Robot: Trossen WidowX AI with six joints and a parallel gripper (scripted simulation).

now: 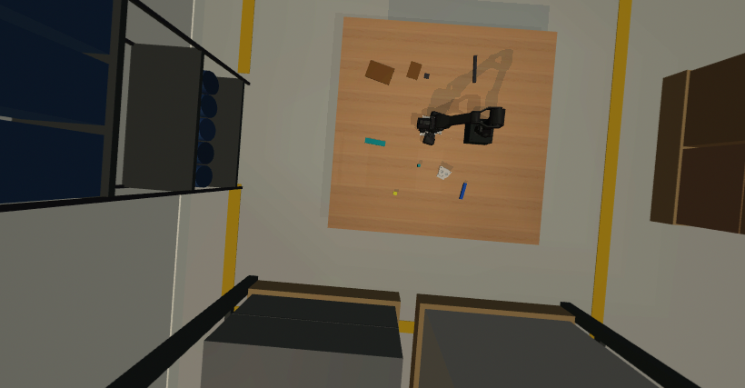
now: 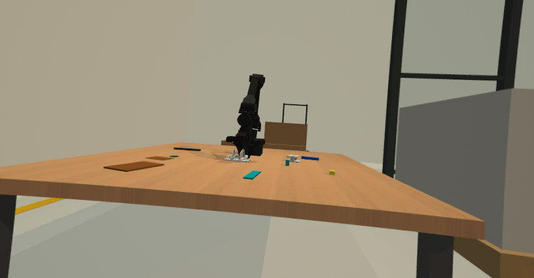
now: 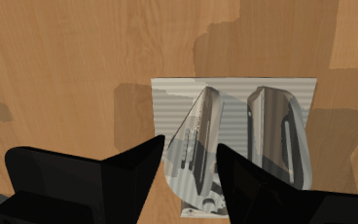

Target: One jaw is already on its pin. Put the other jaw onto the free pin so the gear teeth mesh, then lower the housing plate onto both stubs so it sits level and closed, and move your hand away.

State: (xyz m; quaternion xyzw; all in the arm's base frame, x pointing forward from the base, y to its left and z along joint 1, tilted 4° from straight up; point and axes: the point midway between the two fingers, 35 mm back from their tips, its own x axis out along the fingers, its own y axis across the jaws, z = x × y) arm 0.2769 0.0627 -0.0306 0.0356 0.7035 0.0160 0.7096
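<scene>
My gripper [image 3: 191, 144] [image 2: 242, 153] is open, its black fingers low on either side of the left jaw without visibly clamping it. This shiny grey jaw [image 3: 204, 146] leans slantwise over the ribbed pale base [image 3: 233, 84] [image 2: 226, 159]. The right jaw [image 3: 274, 131] stands more upright on the base, a gap away from the left one at the top. My right finger hides the lower middle, so the gear teeth and pins there are mostly hidden; I cannot tell if the teeth mesh. The white housing plate [image 1: 443, 172] [image 2: 293, 157] lies apart on the table.
A blue bar [image 1: 462, 191] [image 2: 310, 158] lies beside the housing plate. A small teal block [image 1: 418, 164] [image 2: 287, 162], a yellow cube [image 1: 394, 193] [image 2: 331, 172] and a teal slab [image 1: 374, 142] [image 2: 252, 174] are nearby. Two brown slabs [image 1: 379, 72] [image 1: 413, 70] and a black bar [image 1: 474, 68] lie farther off.
</scene>
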